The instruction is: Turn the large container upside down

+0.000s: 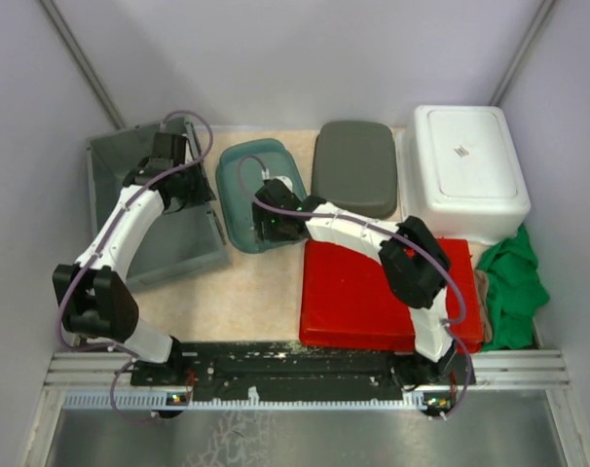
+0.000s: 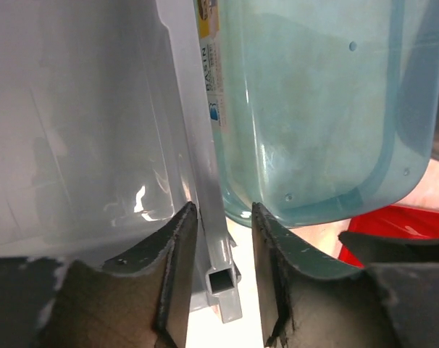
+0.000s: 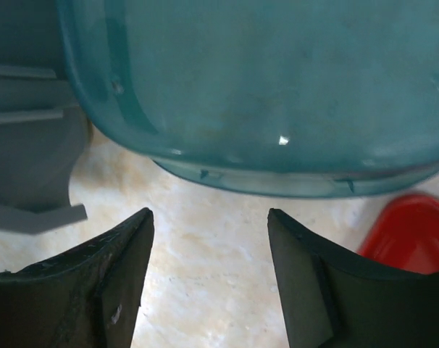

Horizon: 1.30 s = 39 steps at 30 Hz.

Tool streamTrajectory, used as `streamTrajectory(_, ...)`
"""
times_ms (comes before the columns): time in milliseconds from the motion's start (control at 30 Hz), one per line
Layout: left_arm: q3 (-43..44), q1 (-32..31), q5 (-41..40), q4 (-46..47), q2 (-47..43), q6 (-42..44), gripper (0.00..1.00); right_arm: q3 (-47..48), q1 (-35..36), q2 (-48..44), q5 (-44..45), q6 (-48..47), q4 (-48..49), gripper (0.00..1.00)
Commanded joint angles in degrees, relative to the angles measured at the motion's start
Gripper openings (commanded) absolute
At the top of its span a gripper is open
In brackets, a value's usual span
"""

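Note:
The large grey container (image 1: 144,209) stands open side up at the left of the table. My left gripper (image 1: 196,197) is at its right rim. In the left wrist view the jaws (image 2: 223,210) are open and straddle that rim (image 2: 205,167): one finger is inside against the wall (image 2: 82,130), the other outside with a small gap. A teal tub (image 1: 261,185) sits right beside it and shows in the left wrist view (image 2: 314,109). My right gripper (image 1: 268,222) is open and empty over bare table (image 3: 208,214), just short of the teal tub's near edge (image 3: 263,87).
A dark grey lid (image 1: 354,167) lies behind the red lid (image 1: 363,292). A white container (image 1: 467,170) sits upside down at the back right. A green cloth (image 1: 512,282) lies at the right edge. The grey container's corner shows in the right wrist view (image 3: 31,145).

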Motion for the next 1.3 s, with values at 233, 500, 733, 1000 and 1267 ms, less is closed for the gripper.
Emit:
streamTrajectory(233,-4.0,0.6,0.9,-1.3,-1.1,-0.1,0.19,15.7,-1.0,11.5,4.5,-0.4,4.8,0.45)
streamTrajectory(500,-8.9,0.5,1.0,-3.1,-9.4,-2.7,0.1,28.2,-4.5,20.1,4.4,0.9,1.8,0.45)
streamTrajectory(733,-12.1,0.6,4.1,-3.9,-15.9,-6.6,0.0,37.1,-6.4,25.7,3.4,1.0,0.3,0.49)
streamTrajectory(1000,-14.0,0.5,0.7,-5.9,-22.8,-9.7,0.0,37.2,-6.9,22.9,0.1,-1.1,0.7,0.58)
streamTrajectory(1267,-18.2,0.6,0.5,-6.2,-24.6,-9.2,0.15,17.3,-6.3,6.8,-1.8,-0.5,9.9,0.69)
